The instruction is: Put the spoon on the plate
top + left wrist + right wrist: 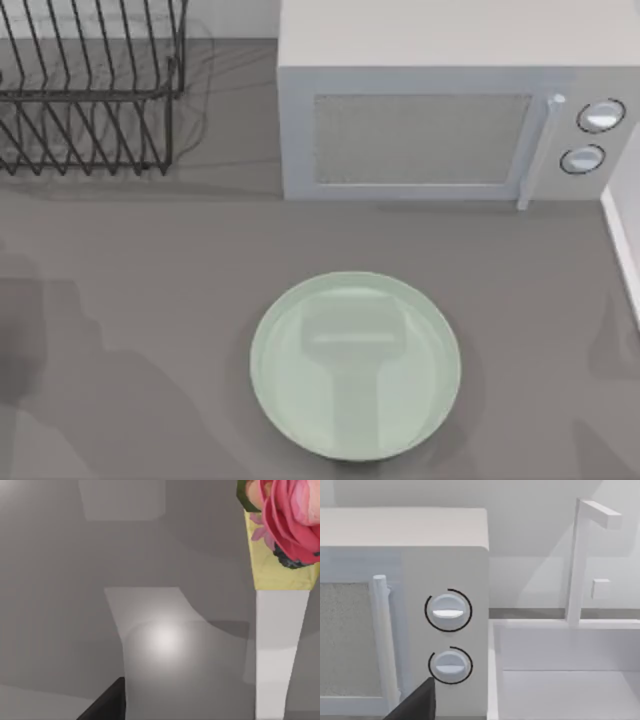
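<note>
Grey tabletop (130,280) holds the plate (355,365) in front of the microwave (440,110), a wire rack (90,90) to the microwave's left. Whether either claw is open I cannot tell. The spoon's place is unclear. Best find it first, then grip its handle squarely.

Dark matte wedge-shaped hand (105,702) part; same on right hand (417,702).

Pale mint-green glossy plate (355,366), plain grey desk (150,260), white microwave (450,110) with speckled grey door panel and two white dials ringed in black, black wire dish rack (90,90), white sink (565,670), pink rose (292,515) on yellow backing.
</note>
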Robot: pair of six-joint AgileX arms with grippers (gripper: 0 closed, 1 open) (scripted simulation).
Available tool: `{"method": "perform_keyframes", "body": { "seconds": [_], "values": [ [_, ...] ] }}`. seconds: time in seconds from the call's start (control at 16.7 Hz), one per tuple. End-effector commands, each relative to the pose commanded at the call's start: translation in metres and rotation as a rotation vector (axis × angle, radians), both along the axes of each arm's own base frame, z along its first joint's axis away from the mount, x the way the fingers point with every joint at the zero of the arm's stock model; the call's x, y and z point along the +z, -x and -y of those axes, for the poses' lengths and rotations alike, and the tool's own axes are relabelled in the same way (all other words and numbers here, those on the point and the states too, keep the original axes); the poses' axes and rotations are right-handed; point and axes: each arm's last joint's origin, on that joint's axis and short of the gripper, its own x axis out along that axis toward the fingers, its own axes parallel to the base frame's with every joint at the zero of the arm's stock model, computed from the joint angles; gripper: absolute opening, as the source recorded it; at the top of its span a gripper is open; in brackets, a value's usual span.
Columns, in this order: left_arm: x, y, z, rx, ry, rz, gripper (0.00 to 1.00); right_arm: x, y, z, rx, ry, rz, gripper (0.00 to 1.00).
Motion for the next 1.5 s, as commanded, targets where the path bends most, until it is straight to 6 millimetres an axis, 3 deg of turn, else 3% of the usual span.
{"method": "perform_keyframes", "body": {
  "seconds": [0.06, 0.3, 0.78, 1.2, 1.32, 1.5],
  "values": [
    [0.022, -0.001, 0.0, -0.002, 0.002, 0.039, 0.0, 0.0, 0.0, 0.0, 0.0, 0.0, 0.0, 1.0],
    [0.039, -0.004, -0.001, -0.004, 0.002, 0.039, 0.0, 0.0, 0.0, 0.0, 0.0, 0.0, 0.0, 1.0],
    [0.116, -0.002, 0.0, -0.002, 0.003, 0.037, 0.0, 0.0, 0.0, 0.0, 0.0, 0.0, 0.0, 1.0],
    [0.12, -0.004, 0.003, -0.02, 0.003, 0.035, 0.0, 0.0, 0.0, 0.0, 0.0, 0.0, 0.0, 1.0],
    [0.119, -0.015, 0.018, -0.093, 0.005, 0.032, 0.0, 0.0, 0.0, 0.0, 0.0, 0.0, 0.0, 1.0],
    [0.115, -0.041, 0.065, -0.298, 0.01, 0.021, 0.0, 0.0, 0.0, 0.0, 0.0, 0.0, 0.0, 1.0]
  ]
}}
